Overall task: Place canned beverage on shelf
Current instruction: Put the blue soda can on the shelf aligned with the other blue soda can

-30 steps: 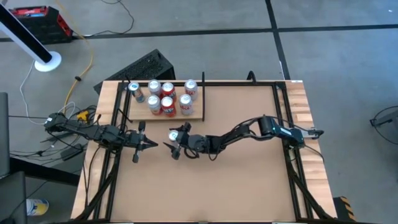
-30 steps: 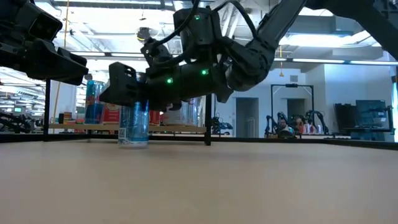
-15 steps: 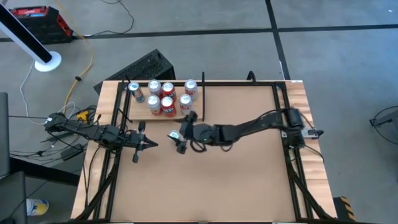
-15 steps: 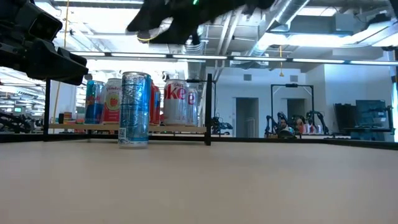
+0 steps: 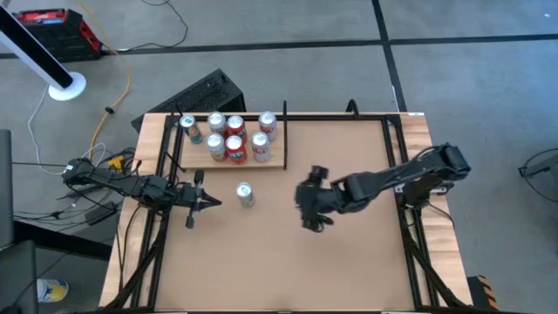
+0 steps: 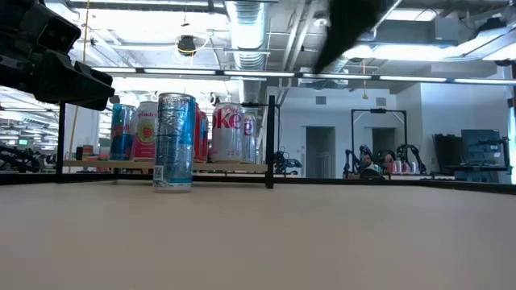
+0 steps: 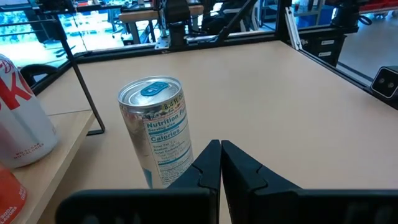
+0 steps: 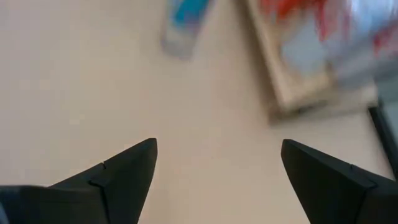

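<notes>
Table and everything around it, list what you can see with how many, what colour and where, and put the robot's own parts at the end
table: one, brown top with pale-wood side strips, middle of the high view
shelf: one, pale wood with thin black rods, far left part of the table
cans on the shelf: seven, silver and red, one lying on its side at the left end
slim can: one, silver and blue, upright on the tabletop just in front of the shelf
red box: one, on the floor, far left
left gripper: one, dark, shut, near the table's left edge, pointing at the slim can
right gripper: one, dark, open, over mid table, holding nothing
</notes>
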Robot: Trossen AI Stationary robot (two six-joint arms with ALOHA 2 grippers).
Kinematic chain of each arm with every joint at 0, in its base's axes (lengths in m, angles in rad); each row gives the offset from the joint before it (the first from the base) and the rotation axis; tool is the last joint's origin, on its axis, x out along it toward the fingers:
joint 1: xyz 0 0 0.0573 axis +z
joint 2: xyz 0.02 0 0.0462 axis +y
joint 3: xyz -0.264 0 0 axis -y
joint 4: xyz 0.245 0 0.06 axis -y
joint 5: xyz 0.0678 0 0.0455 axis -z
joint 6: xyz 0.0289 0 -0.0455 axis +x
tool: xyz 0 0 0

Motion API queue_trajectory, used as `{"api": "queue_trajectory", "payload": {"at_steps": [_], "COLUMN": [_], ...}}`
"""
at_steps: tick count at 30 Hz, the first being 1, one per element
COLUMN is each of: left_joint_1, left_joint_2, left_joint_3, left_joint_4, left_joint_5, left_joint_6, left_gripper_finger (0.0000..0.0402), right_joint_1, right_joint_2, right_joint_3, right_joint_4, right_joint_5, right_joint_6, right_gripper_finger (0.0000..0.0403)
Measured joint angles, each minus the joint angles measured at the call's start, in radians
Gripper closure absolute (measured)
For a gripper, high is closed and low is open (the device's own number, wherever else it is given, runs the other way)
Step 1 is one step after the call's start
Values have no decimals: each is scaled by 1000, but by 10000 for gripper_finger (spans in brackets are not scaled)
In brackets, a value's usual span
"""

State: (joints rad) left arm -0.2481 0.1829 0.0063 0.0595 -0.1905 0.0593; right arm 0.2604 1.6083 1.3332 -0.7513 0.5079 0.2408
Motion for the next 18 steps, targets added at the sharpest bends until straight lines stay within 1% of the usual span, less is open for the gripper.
{"api": "queue_trajectory", "payload": {"at_steps": [2, 5, 8, 10, 12, 16, 18], "left_joint_1": [0, 0, 0, 0, 0, 0, 0], "left_joint_2": [0, 0, 0, 0, 0, 0, 0], "left_joint_3": [0, 0, 0, 0, 0, 0, 0], "left_joint_4": [0, 0, -2, -2, -3, -3, -4], "left_joint_5": [1, 19, 21, 21, 21, 24, 24], "left_joint_6": [-54, -259, -474, -573, -632, -636, -652], "left_gripper_finger": [402, 402, 402, 402, 402, 402, 402], "right_joint_1": [6, -9, -41, -63, -80, -86, -97], "right_joint_2": [-47, -128, -201, -238, -260, -263, -248], "right_joint_3": [-91, -272, -457, -565, -668, -835, -886], "right_joint_4": [-21, 75, 293, 466, 639, 937, 1046], "right_joint_5": [72, 200, 299, 362, 392, 428, 462], "right_joint_6": [45, 117, 137, 137, 144, 142, 86], "right_gripper_finger": [41, 48, 61, 79, 104, 164, 199]}}
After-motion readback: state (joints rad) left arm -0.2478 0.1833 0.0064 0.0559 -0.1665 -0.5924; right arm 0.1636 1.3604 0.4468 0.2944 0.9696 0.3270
